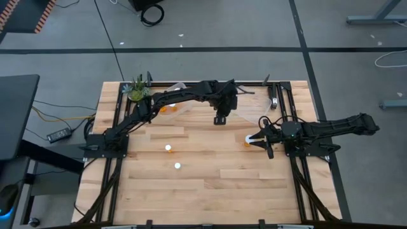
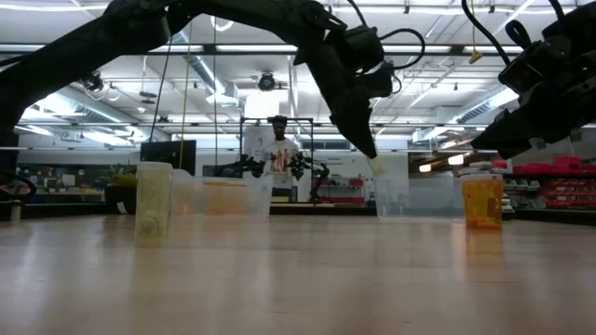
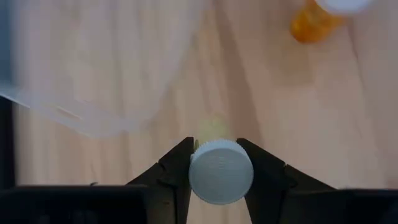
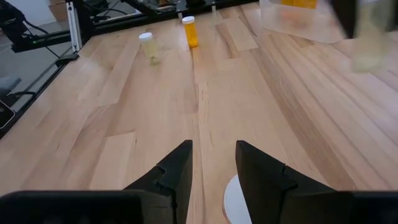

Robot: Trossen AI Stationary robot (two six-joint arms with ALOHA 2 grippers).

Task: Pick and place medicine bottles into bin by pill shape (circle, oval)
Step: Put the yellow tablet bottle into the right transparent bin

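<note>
The left tool [image 3: 214,180] is clamped on a small pale bottle [image 3: 221,171], both fingers pressed against the sides of its white cap, and carries it above the counter [image 1: 210,178] beside a clear plastic bin [image 3: 93,68] at the far side. To finish this step well, the arm should probably bring the bottle fully over the bin's opening, lower it past the rim, and only then let go, since a drop from height could bounce it out or tip it onto the wall. The bin chosen must match the pill shape, which cannot be read here. The left arm reaches from its base at the left edge in a long arc, wrist bent so the fingers point down. The right tool [image 1: 257,140] is partly open with nothing between its fingers, resting low near the right side, just beside an orange bottle [image 1: 247,140] with a white cap. Two more bottles [image 1: 168,148] stand upright on the middle of the counter, well apart from both tools.
</note>
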